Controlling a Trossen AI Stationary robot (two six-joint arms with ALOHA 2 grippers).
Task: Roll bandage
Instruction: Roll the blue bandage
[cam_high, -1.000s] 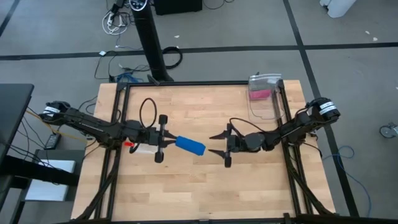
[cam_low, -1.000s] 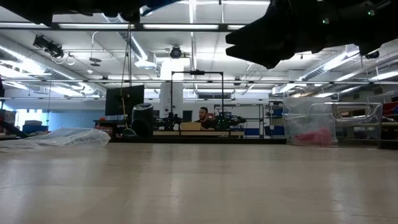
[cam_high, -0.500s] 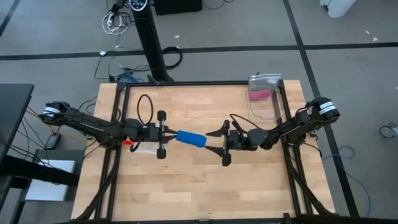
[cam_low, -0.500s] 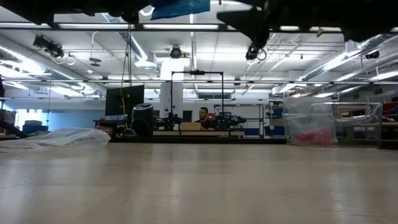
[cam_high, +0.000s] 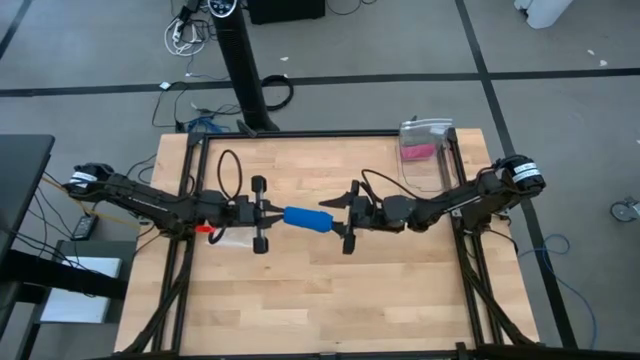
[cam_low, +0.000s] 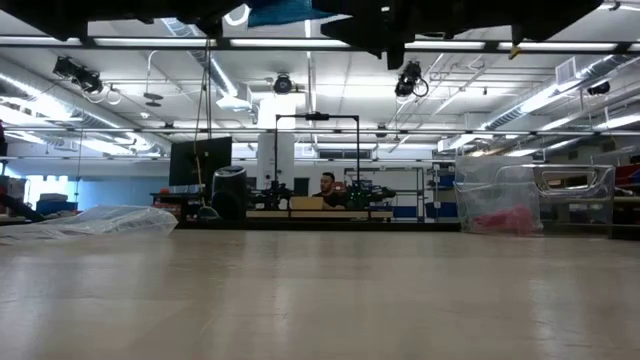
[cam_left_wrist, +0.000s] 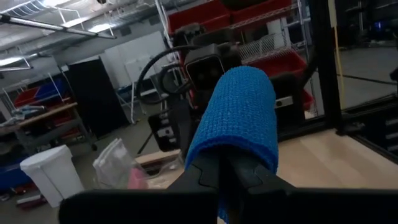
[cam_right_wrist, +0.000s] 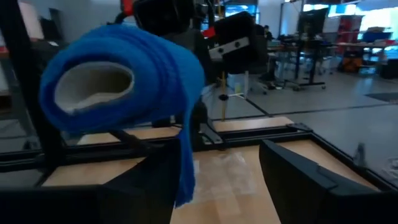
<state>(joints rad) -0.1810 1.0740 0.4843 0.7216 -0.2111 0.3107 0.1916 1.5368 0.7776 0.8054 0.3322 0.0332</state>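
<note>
Left gripper (cam_high: 270, 215) pinches bandage (cam_high: 306, 218); right gripper (cam_high: 343, 213) open; right wrist shows hollow core.

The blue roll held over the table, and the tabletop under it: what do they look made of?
The blue rolled bandage looks like soft, matte woven or knitted fabric: a fine mesh texture shows, and a loose tail hangs limp. It is pale inside, perhaps a lining. The light wooden tabletop looks like jointed wood strips, smooth with a faint sheen.
</note>
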